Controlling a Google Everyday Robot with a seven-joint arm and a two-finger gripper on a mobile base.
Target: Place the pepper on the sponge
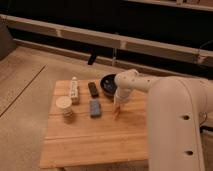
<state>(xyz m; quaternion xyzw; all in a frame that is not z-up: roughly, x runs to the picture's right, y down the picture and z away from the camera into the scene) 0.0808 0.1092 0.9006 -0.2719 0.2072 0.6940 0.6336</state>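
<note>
Gripper point(118, 106) is low over the wooden table point(90, 145), right of centre, jaws closed. The red-orange pepper point(116, 114) sticks out just below the tips and looks pinched. Can't tell if it's touching the wood or just off it. Blue sponge point(95, 108) lies flat just to the left, apart from the pepper, top bare. So the pepper is gripped but not on the sponge. Left to do: short carry left, set it down on the sponge. Black remote-like block point(93, 89) and dark bowl point(107, 83) sit farther back.
</note>
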